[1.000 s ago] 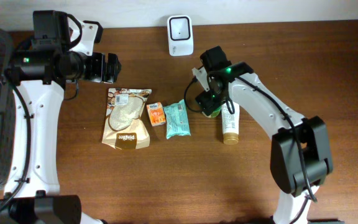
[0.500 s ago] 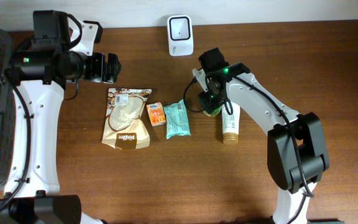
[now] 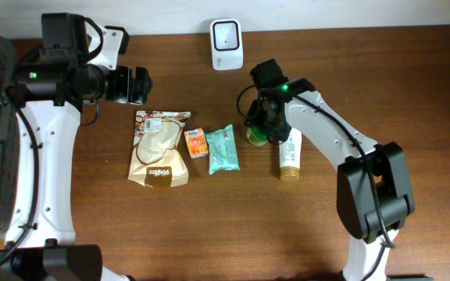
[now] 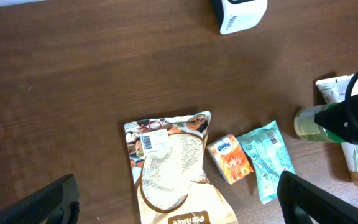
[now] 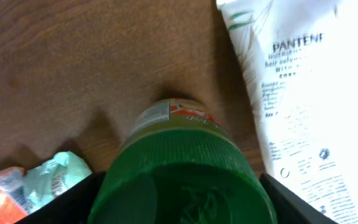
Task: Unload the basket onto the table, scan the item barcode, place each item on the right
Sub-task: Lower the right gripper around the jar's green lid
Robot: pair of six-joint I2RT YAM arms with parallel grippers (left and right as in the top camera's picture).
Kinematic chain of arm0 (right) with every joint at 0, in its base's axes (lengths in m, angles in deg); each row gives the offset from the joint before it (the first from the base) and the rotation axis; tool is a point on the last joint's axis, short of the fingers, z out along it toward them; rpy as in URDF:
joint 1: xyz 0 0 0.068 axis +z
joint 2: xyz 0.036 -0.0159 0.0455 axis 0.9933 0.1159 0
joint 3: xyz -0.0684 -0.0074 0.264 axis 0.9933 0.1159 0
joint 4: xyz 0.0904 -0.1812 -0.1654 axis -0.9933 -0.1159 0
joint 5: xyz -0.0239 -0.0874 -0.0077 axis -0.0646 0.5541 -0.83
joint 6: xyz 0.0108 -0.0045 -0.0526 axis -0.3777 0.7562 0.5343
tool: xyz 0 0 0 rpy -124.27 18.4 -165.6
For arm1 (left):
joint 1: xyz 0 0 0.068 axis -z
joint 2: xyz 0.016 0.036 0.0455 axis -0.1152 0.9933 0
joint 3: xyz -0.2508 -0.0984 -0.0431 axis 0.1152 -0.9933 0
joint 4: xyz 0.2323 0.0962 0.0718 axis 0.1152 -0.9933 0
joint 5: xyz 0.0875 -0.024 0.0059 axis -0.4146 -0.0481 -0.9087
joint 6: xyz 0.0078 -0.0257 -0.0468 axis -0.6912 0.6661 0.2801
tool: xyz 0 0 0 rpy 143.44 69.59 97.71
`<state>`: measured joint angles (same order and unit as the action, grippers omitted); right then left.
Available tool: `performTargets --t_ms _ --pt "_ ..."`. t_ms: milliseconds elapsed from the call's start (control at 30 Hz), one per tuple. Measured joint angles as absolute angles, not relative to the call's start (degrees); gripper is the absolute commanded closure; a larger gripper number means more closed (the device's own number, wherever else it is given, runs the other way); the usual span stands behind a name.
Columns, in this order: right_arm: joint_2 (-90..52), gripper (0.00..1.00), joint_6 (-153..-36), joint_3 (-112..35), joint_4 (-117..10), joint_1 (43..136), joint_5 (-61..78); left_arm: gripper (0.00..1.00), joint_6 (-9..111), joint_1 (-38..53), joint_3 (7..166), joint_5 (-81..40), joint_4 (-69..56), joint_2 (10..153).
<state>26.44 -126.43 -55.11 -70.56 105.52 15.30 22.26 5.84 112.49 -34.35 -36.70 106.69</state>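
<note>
Green-capped bottle (image 5: 182, 168) is just beside the Pantene tube (image 5: 303, 93), cap end pointing into the right gripper (image 3: 262, 125). Its fingers flank the cap; whether they're clamped, I can't tell. The scanner (image 3: 226, 35) waits farther back, nearest this arm. The left gripper (image 3: 141, 84) is spread wide, well apart.

- Jar (image 5: 185, 171): green ribbed lid, yellowish body, red-and-white label; lid facing up, near mid-desk, right of centre.
- Scanner (image 3: 226, 34): white with a dark window, at the desk's far edge, centre.
</note>
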Motion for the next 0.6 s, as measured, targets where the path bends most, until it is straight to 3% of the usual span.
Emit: performTargets --t_ms 233,600 --pt "26.5 0.1 -126.1 -55.4 -70.8 105.6 14.2 0.01 22.3 5.8 112.5 -34.4 -36.7 106.7" --pt "26.7 0.07 -97.0 -64.3 -74.7 105.6 15.8 0.01 22.3 5.8 112.5 -34.4 -36.7 106.7"
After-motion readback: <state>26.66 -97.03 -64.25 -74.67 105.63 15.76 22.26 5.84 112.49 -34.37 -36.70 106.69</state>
